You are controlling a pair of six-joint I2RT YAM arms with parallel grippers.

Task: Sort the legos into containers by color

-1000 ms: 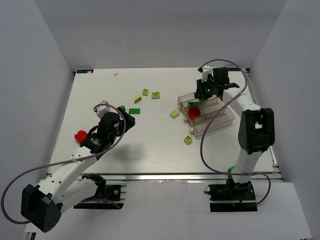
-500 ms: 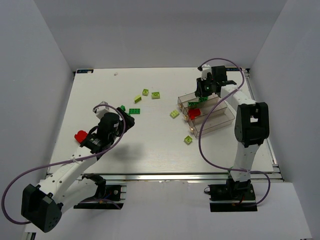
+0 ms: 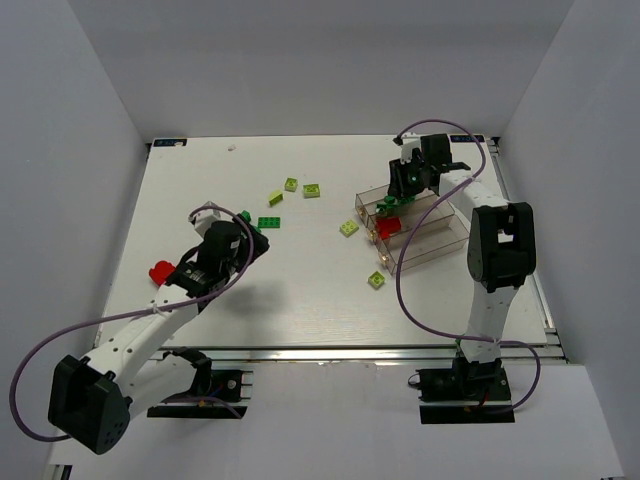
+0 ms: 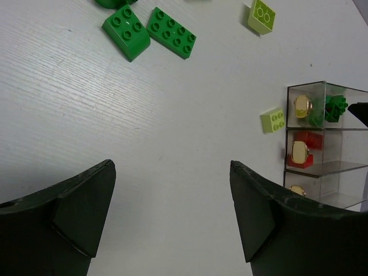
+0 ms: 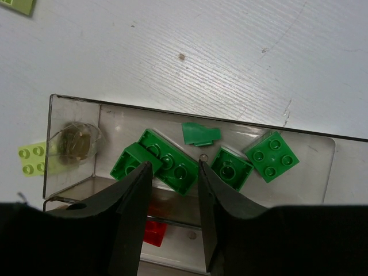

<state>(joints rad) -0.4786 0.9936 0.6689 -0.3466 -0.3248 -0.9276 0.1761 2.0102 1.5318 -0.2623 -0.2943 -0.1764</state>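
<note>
**Left side.** A lone red brick [image 3: 160,271] lies on the tabletop [image 3: 300,290] near the left edge, beside the left arm.

The left claw [image 4: 171,167] stands wide open over bare tabletop. It holds nothing and touches nothing.

Just ahead of it lie a dark green square brick [image 4: 126,32] and a dark green flat plate [image 4: 171,33], close together and flat on the surface.

**Centre.** Three lime bricks [image 3: 291,184] form a loose cluster farther back. A fourth lime brick [image 3: 348,228] lies just beside the end of the containers. A fifth lime brick [image 3: 376,280] lies nearer the arms, apart from the rest.

**Right side.** The containers [image 3: 440,235] sit at an angle on the right half of the tabletop.

- The farthest bin [image 5: 322,172] holds only dark green pieces: a long brick [image 5: 169,167], two square green bricks [image 5: 270,155] and a small green fragment [image 5: 200,133].
- The next bin shows a red piece [image 5: 154,230].

The right claw [image 5: 173,169] hangs over the farthest bin with its jaws set narrowly apart. The fingertips [image 5: 144,172] stand either side of the long brick, which extends past the left finger. The views do not show whether the fingertips press on it.
</note>
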